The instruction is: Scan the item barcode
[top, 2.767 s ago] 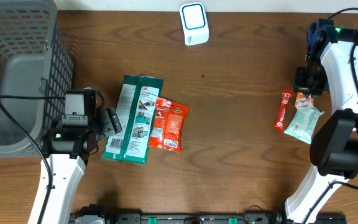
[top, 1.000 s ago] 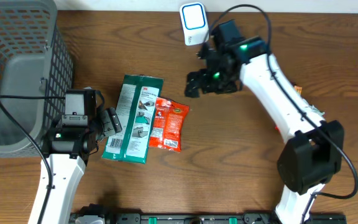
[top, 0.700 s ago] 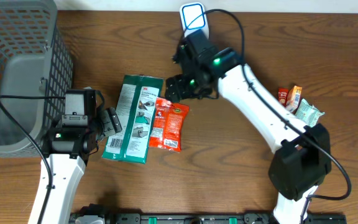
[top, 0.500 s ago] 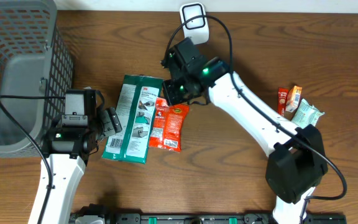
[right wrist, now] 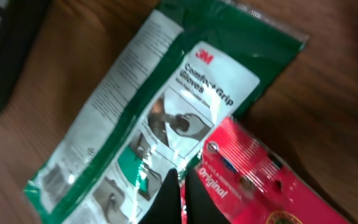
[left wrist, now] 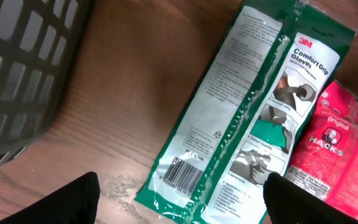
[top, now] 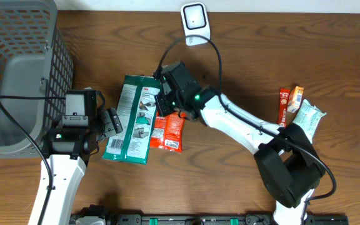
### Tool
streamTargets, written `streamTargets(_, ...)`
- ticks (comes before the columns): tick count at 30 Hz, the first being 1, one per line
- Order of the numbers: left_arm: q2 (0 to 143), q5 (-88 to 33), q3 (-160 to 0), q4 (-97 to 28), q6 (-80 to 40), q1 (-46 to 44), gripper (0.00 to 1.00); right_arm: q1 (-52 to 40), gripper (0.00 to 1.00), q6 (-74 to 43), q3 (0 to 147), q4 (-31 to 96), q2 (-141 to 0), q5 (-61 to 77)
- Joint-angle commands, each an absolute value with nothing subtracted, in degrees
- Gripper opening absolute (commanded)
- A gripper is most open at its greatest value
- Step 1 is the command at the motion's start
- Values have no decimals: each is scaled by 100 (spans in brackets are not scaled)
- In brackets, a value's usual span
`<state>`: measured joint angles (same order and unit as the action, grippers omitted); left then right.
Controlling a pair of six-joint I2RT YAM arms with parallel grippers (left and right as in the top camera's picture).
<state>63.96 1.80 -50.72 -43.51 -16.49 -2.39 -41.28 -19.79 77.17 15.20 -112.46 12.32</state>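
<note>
Your R gripper (right wrist: pixel 178 190): jaws together, tip over glove pack (right wrist: pixel 135 124) & red pack (right wrist: pixel 260 180) edge. L gripper (left wrist: pixel 180 202): jaws apart.

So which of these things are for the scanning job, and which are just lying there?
For the job: white box-shaped scanner; right gripper, shut over the edge where the green plastic glove packet meets the red Hacks sweet packet, so probably one of those two.
Just lying about: grey mesh basket; small red stick packet; pale green wrapper; left gripper, open, empty.
</note>
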Motion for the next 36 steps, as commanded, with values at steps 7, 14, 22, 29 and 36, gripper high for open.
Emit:
streamTargets(7, 6399, 189, -5155, -4364, -1680, -222, 85, -4464, 1, -2016, 6650, 255, -11266, 425)
streamTargets(14, 6399, 189, -5155, -4366, -1680, -222, 85, -4405, 1, -2012, 6571, 773, -11262, 211)
streamTargets(22, 6399, 189, -5155, -4366, -1680, -222, 85, -4058, 1, -2012, 6573, 1627, -10921, 198)
streamTargets(29, 6399, 189, -5155, -4366, -1680, -222, 85, -3933, 1, -2014, 6573, 2718, -10363, -64)
streamTargets(36, 6399, 189, -5155, -4366, -1680, -222, 85, -3868, 1, -1938, 6576, 3376, -9697, 1050)
